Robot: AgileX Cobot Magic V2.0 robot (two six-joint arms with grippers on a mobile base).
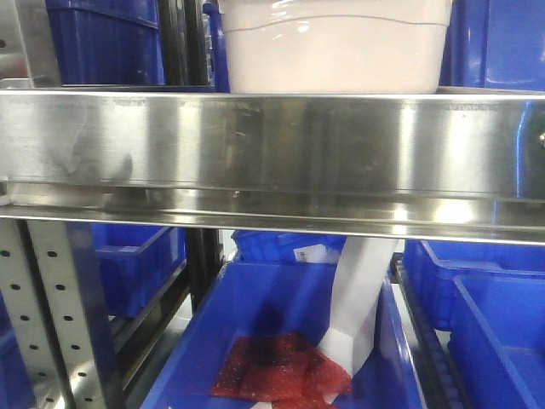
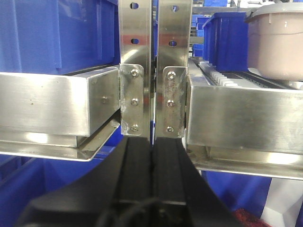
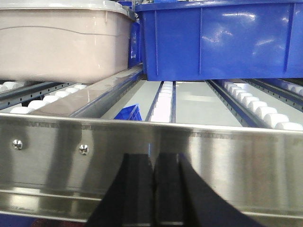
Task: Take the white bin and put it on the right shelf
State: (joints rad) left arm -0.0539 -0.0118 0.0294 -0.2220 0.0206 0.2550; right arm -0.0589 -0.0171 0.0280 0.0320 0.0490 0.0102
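Note:
The white bin (image 1: 336, 51) is a translucent pinkish-white tub with a curved ridge. It stands on the steel shelf behind the wide reflective front rail (image 1: 272, 145). It shows at the far right of the left wrist view (image 2: 277, 42) and at the upper left of the right wrist view (image 3: 61, 40), resting on white rollers. My left gripper (image 2: 152, 142) is shut and empty, just below the two perforated upright posts (image 2: 154, 61). My right gripper (image 3: 154, 158) is shut and empty, close in front of the shelf's rail (image 3: 227, 156), right of the bin.
Blue bins stand beside the white bin on the shelf (image 3: 218, 40) and at the left (image 2: 57, 35). Below the rail is an open blue bin (image 1: 272, 324) holding a red mesh bag (image 1: 281, 366) and a white sheet (image 1: 362, 298). Roller tracks (image 3: 265, 111) run back along the shelf.

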